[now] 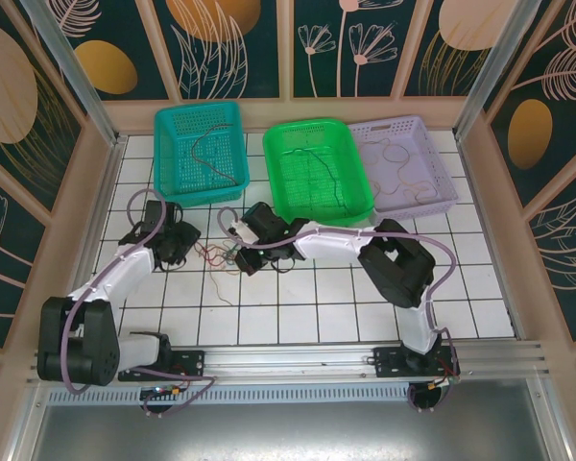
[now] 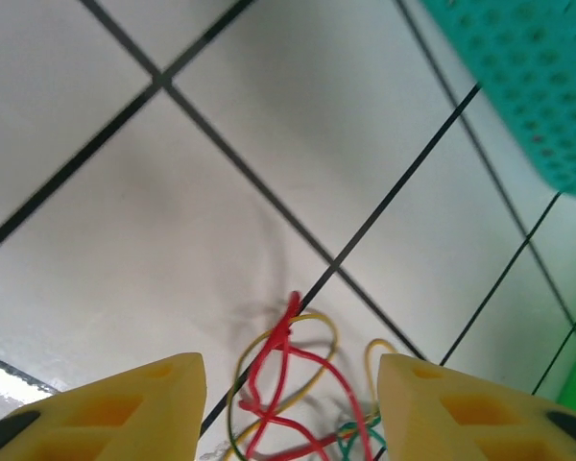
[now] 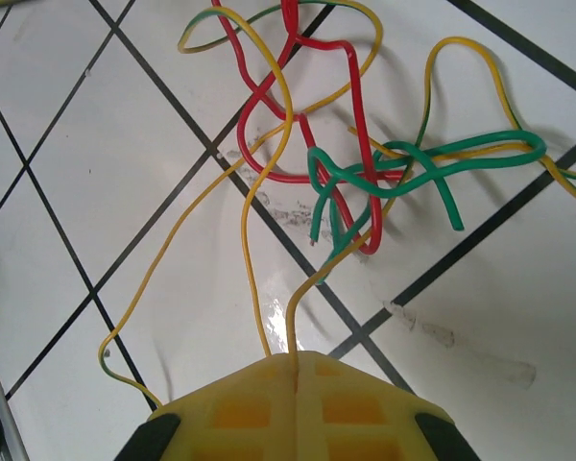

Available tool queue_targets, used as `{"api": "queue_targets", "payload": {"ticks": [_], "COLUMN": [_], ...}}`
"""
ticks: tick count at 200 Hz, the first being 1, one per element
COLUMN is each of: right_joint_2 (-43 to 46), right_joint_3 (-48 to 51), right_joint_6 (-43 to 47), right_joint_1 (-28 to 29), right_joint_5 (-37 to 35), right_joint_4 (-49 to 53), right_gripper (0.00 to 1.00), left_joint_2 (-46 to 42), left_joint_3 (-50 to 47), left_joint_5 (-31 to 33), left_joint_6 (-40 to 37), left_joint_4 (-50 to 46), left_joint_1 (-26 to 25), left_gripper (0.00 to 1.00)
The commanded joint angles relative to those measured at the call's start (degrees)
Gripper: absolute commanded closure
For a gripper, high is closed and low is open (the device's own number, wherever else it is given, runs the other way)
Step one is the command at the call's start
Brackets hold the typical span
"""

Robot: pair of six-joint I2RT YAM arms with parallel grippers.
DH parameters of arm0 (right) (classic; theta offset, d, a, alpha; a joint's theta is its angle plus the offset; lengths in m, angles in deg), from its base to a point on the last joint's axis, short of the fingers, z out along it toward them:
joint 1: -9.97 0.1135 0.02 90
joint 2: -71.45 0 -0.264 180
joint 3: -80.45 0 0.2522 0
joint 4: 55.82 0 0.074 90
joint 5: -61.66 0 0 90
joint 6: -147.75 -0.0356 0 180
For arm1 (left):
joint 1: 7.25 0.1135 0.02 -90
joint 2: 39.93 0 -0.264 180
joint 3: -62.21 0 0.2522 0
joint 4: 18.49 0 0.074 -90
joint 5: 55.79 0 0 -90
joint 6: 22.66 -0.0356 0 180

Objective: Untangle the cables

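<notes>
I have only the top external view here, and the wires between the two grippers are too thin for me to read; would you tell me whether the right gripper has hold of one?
Observer: Yes, the right gripper is shut on the yellow cable; two strands of it run into the closed jaws.
Operator: Thank you. And the left one?
Observer: The left gripper is open; its jaws stand apart, closed on nothing, with cable loops showing between them.
Operator: What remains knotted?
Observer: The red cable and the green cable cross each other on the tiles, and the yellow one loops across the red.
</notes>
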Motion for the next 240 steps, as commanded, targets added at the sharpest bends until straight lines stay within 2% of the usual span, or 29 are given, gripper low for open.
{"api": "queue_targets", "payload": {"ticks": [1,52,67,94,123,177,240], "right_joint_2": [2.0,2.3,2.4,3.5,6.6,21.8,44.2], "right_joint_3": [1.6,2.4,2.8,3.6,5.8,17.6,25.5], "right_joint_6": [-1.4,-2.1,-2.0,-2.1,-3.3,-7.8,-11.7], "right_joint_1": [-0.3,-0.3,-0.4,-0.6,-0.9,-3.2,-10.7], "right_joint_5": [0.5,1.1,1.2,0.9,-0.1,-2.8,-6.9], "right_joint_4": [-1.6,-2.0,-1.9,-1.9,-1.9,-1.0,6.5], "right_gripper": [1.00,1.00,1.00,1.00,1.00,1.00,1.00], "left_joint_2": [1.3,4.0,4.9,5.8,4.5,-2.3,-3.3], "left_joint_3": [-2.8,-5.8,-6.2,-6.6,-6.2,-4.2,-3.4], "left_joint_5": [-4.4,-7.1,-6.5,-4.1,0.9,10.3,13.4], "left_joint_6": [-0.5,-0.9,-1.3,-2.5,-4.1,-6.2,-5.7], "left_joint_4": [3.7,12.4,13.3,13.5,11.1,4.3,0.7], "left_joint_1": [0.4,0.4,0.4,0.4,0.4,0.4,0.4], "left_gripper": [0.52,0.53,0.58,0.74,1.00,1.00,1.00]}}
